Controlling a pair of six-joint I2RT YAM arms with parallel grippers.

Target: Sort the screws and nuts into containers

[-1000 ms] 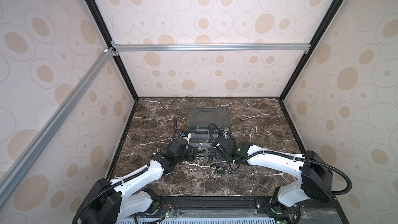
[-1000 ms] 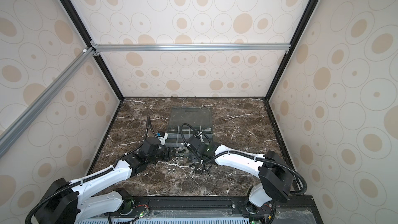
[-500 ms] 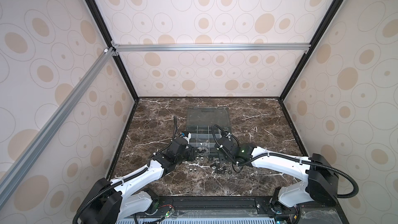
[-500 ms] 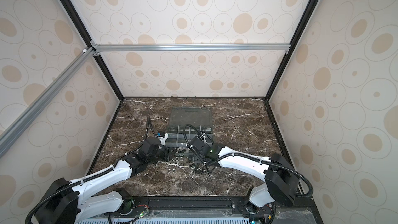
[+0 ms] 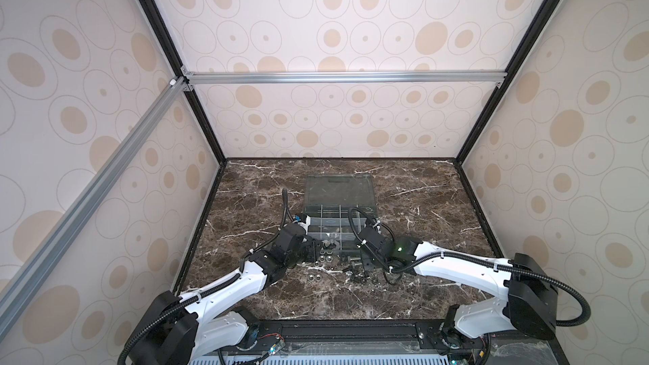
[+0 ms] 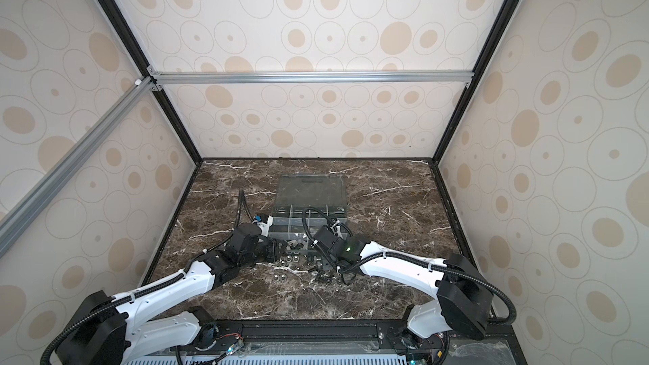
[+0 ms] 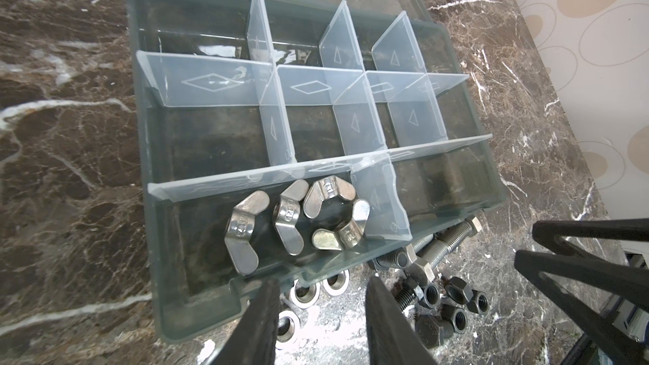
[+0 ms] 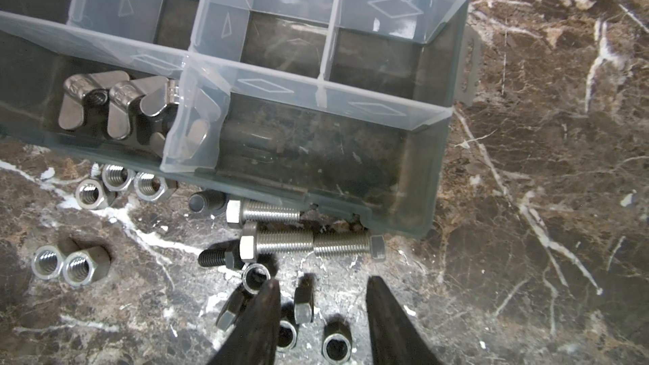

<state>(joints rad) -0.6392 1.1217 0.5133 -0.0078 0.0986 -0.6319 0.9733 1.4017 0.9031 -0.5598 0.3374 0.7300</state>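
The containers (image 7: 151,135) are compartments of a grey box (image 5: 339,222); several silver wing nuts (image 7: 291,219) lie in a near one. Silver hex nuts (image 8: 116,180), silver screws (image 8: 277,244), black screws (image 8: 217,258) and black nuts (image 8: 337,342) lie loose on the marble before the box. My left gripper (image 7: 321,286) hangs open over silver nuts (image 7: 305,294) at the box's front edge, holding nothing. My right gripper (image 8: 323,282) is open low over the black nuts; one (image 8: 303,301) stands on edge between its fingers, untouched.
The clear lid (image 5: 339,191) lies open flat behind the box. The two grippers (image 5: 314,245) (image 5: 365,265) work close together in front of the box. Enclosure walls ring the marble table (image 5: 421,289).
The right arm shifted slightly to the right and nearer, and is still moving. The left arm has not moved. Both grippers keep the same opening.
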